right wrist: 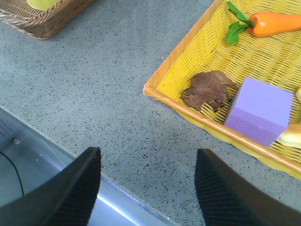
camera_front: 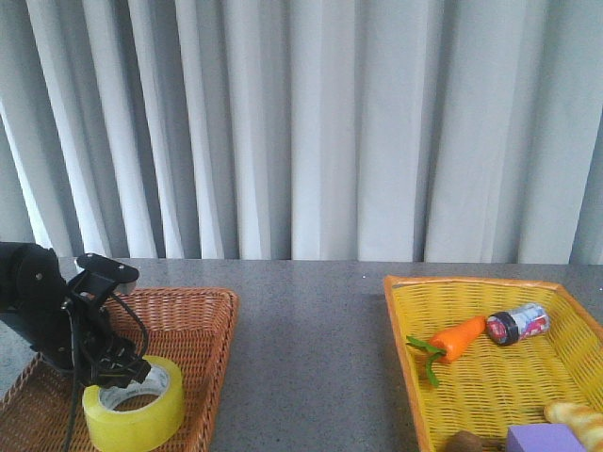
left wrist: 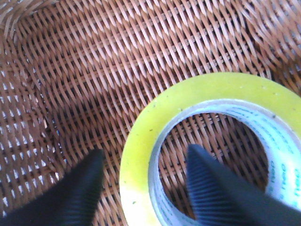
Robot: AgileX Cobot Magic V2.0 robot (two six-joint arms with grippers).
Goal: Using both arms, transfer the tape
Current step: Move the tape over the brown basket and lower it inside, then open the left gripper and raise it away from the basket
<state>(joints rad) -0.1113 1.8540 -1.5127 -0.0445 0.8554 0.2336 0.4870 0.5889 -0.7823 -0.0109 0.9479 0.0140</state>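
Pale grey curtains (camera_front: 311, 122) hung in folds behind a speckled grey table (camera_front: 311, 339), where your two baskets sat well apart. The brown wicker basket (camera_front: 203, 330) lay under your left arm (camera_front: 38, 301); the yellow basket (camera_front: 490, 377) sat far off to that arm's right, and just ahead of your right gripper (right wrist: 146, 188) in the right wrist view.

The tape (camera_front: 135, 405), a wide yellow roll with a white core printed in green, lay flat on the weave of the brown basket, directly beneath your left gripper (left wrist: 143, 188). That gripper stood part open and straddled the roll's wall: one finger (left wrist: 84, 183) outside the yellow band, the other down inside the core. You could not tell from the left wrist view whether either pad was pressing the roll.

Your right gripper was part open and held nothing, its fingers (right wrist: 80, 183) hanging over bare table near the table's edge. Ahead of it, inside the near corner of the yellow basket, sat a purple block (right wrist: 258, 110), with a brown lumpy object (right wrist: 207, 89) just beside it. Farther from that gripper lay an orange toy carrot (camera_front: 457, 341) with green leaves, and near the carrot's thin end a small can (camera_front: 518, 325) on its side. A pale bread-like piece (camera_front: 577, 419) showed at the basket's edge, beside the block.
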